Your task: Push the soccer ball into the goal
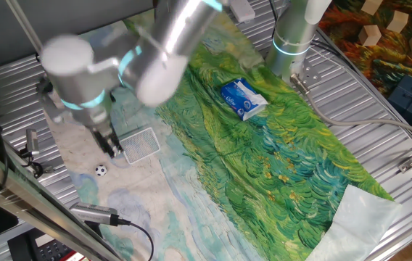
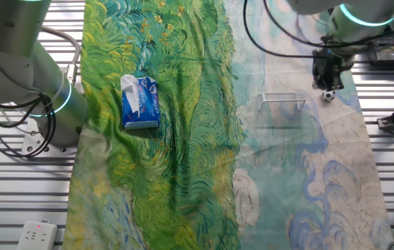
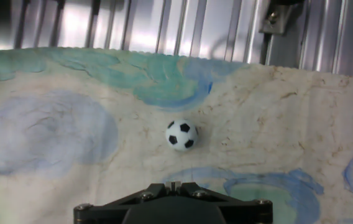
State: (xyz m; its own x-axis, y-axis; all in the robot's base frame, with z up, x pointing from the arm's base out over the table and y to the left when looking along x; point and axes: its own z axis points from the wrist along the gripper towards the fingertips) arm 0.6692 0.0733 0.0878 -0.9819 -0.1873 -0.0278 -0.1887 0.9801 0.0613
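The soccer ball (image 3: 181, 134) is tiny, white with black patches, and rests on the pale part of the painted cloth. It shows in both fixed views, ball (image 1: 101, 171) and ball (image 2: 329, 96). The goal (image 1: 139, 145), a small frame of white mesh, stands on the cloth a short way from the ball; goal (image 2: 284, 102) lies left of the ball in the other fixed view. My gripper (image 1: 112, 148) hangs just above the cloth between goal and ball. Its fingers (image 3: 172, 185) meet with nothing held. The ball lies just ahead of the gripper (image 2: 325, 76).
A blue-and-white packet (image 1: 242, 98) lies on the green part of the cloth, packet (image 2: 140, 102). A second arm's base (image 1: 293, 43) stands at the cloth's far edge. A grey camera with a cable stands off the cloth's edge. Ribbed metal table (image 3: 164, 25) lies beyond the cloth edge.
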